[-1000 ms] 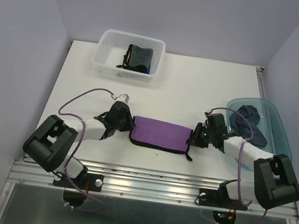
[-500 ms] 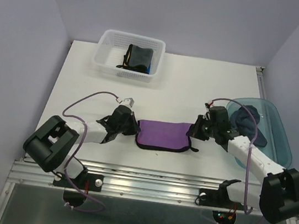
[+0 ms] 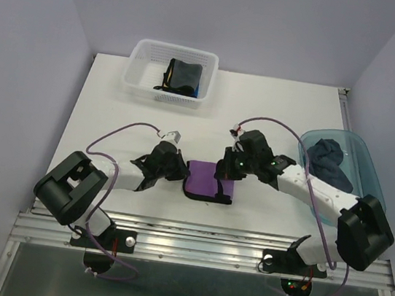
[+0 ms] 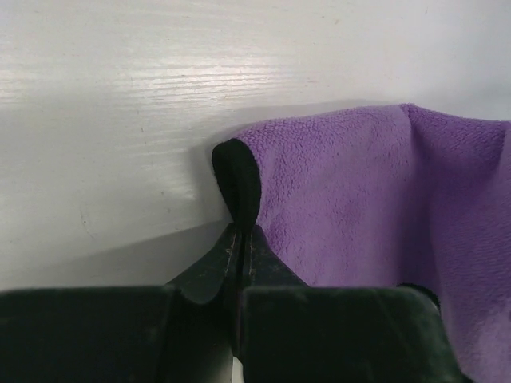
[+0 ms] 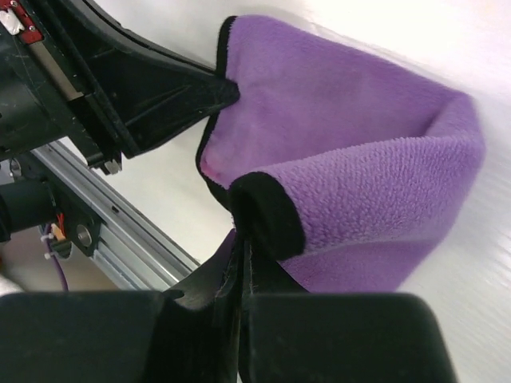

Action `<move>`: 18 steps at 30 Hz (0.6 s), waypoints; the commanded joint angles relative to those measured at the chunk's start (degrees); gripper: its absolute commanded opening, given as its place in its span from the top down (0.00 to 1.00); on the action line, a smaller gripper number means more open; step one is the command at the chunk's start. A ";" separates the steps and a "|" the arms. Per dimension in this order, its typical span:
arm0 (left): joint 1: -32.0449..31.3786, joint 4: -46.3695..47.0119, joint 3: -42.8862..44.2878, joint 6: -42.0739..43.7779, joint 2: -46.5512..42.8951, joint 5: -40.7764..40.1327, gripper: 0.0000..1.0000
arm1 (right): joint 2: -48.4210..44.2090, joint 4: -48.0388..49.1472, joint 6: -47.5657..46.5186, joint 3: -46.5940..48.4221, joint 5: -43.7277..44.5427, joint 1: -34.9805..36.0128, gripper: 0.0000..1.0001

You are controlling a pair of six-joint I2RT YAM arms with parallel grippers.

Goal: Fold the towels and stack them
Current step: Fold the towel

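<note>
A purple towel [image 3: 206,182] with black trim lies on the white table near the front edge, folded over itself. My left gripper [image 3: 179,173] is shut on its left end; the left wrist view shows the black trim [image 4: 238,183] pinched between the jaws. My right gripper [image 3: 226,173] is shut on the towel's other end and holds it lifted over the lower layer [image 5: 351,120], as the right wrist view shows. A dark navy-grey towel [image 3: 328,160] lies in the blue tub. A black towel [image 3: 182,76] sits in the white basket, with a bit of blue beside it.
The white mesh basket [image 3: 143,74] stands at the back left of the table. The translucent blue tub [image 3: 367,172] stands at the right edge. The metal rail [image 3: 199,240] runs along the table's front. Purple cables loop above both arms.
My right gripper has carried the towel's right end leftwards over the towel, halving its length. My left gripper has shifted slightly right, still holding the left end.
</note>
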 commanded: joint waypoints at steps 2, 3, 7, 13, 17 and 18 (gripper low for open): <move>-0.41 2.43 -0.55 -0.80 -0.60 0.08 1.00 | 6.61 4.93 0.94 7.29 -0.78 4.36 0.99; -0.58 2.51 -0.64 -0.89 -0.69 0.08 1.00 | 7.67 5.28 1.03 7.83 -0.87 4.80 0.99; -0.76 2.51 -0.81 -1.15 -1.04 -0.10 1.00 | 13.21 7.56 2.26 10.29 -0.52 6.74 0.99; -0.76 2.51 -1.16 -1.68 -1.04 -0.28 1.00 | 18.05 7.48 3.92 13.63 3.17 7.88 0.99; -0.85 2.51 -1.43 -1.77 -1.22 -0.36 1.00 | 19.98 7.92 5.16 14.42 4.14 7.88 0.99; -0.85 2.51 -1.43 -1.77 -1.48 -0.28 1.00 | 20.85 8.19 5.42 14.60 4.05 7.88 0.99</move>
